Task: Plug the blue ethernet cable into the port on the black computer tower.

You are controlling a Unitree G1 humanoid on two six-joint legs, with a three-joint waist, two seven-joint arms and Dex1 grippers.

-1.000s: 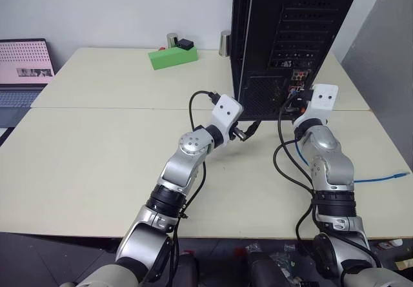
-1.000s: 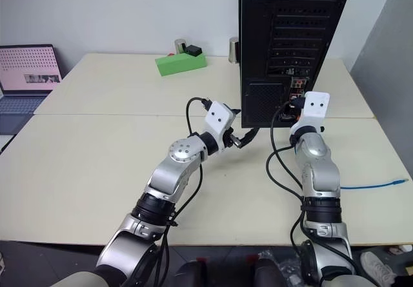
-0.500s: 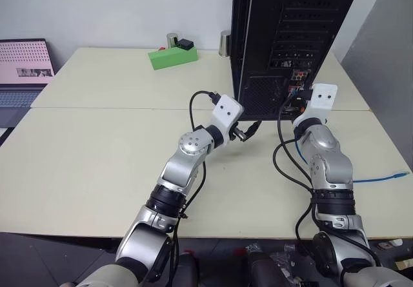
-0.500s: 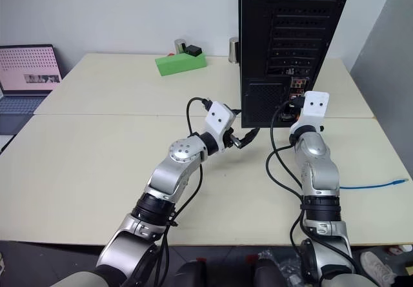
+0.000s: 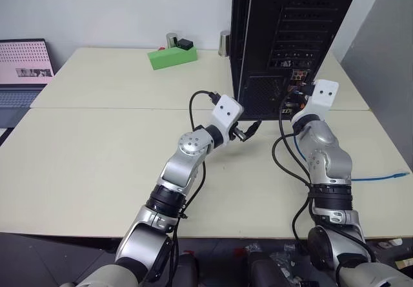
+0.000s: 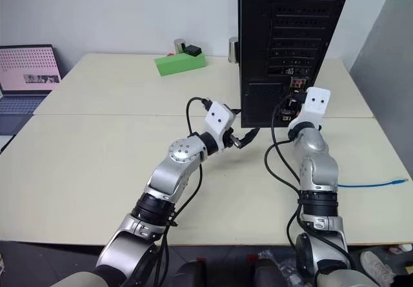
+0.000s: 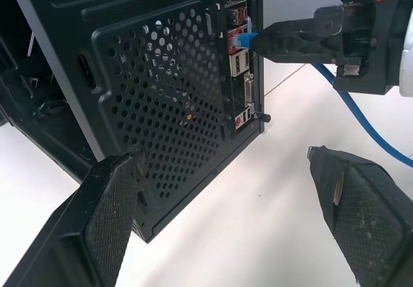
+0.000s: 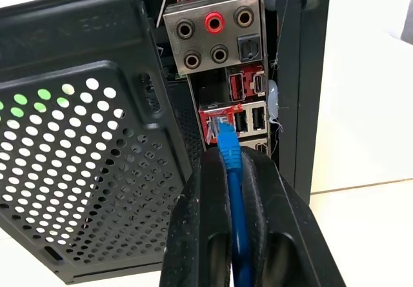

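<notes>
Left eye view: the black computer tower point(image 5: 284, 35) is standing at the far edge of the desk point(image 5: 97, 151). The right gripper point(image 5: 298, 101) is reaching level toward the tower's rear connector strip, and the blue ethernet cable point(image 5: 381, 178) is trailing off toward four o'clock across the desk. The left gripper point(image 5: 248, 131) is hovering just in front of the vent grille, well apart from the cable.

Left wrist view: the left jaws are standing spread and empty. The plug is meeting the strip at one o'clock of the grille.

Right wrist view: the right jaws are pressed together, pinching the cable just behind its plug, whose tip is lying at the mouth of the port point(image 8: 218, 121), twelve o'clock of the jaws. Whether it is seated is unclear. Judgement: pushing straight along the plug's axis, without twisting, should be latching the clip cleanly.
</notes>
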